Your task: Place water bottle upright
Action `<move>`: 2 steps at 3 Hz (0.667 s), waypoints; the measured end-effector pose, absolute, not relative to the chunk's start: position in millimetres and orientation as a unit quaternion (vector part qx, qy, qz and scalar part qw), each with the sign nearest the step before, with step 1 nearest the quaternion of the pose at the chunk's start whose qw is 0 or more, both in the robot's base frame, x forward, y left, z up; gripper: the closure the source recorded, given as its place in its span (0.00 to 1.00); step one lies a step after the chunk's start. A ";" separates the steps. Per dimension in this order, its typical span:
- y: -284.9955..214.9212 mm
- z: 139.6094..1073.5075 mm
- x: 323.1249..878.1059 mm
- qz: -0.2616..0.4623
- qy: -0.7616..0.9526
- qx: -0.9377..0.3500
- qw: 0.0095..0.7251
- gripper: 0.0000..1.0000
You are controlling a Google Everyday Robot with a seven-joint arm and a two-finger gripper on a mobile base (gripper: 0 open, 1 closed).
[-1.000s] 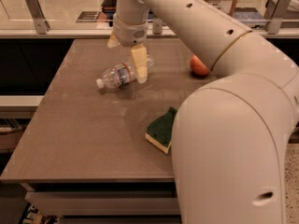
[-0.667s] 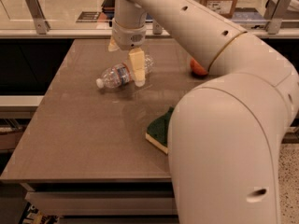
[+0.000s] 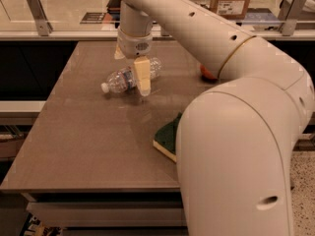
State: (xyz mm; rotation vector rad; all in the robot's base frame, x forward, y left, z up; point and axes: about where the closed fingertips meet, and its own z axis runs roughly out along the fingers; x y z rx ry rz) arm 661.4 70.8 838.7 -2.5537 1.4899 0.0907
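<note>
A brown matte tabletop (image 3: 74, 132) stands before a counter with metal brackets. The arm's cream two-finger gripper (image 3: 135, 73) is down at the far middle of the table, right over the small clear ribbed plastic water bottle (image 3: 118, 81). The bottle lies on its side directly beneath the claw, its white cap pointing left and towards the near edge. The claw does not yet grip it. A dark green sponge with a yellow underside (image 3: 166, 135) lies nearer than the claw, to its right.
</note>
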 end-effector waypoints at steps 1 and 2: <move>73.8 836.8 664.2 0.029 0.501 -0.860 0.097 0.18; 76.5 834.4 666.5 0.028 0.501 -0.859 0.100 0.42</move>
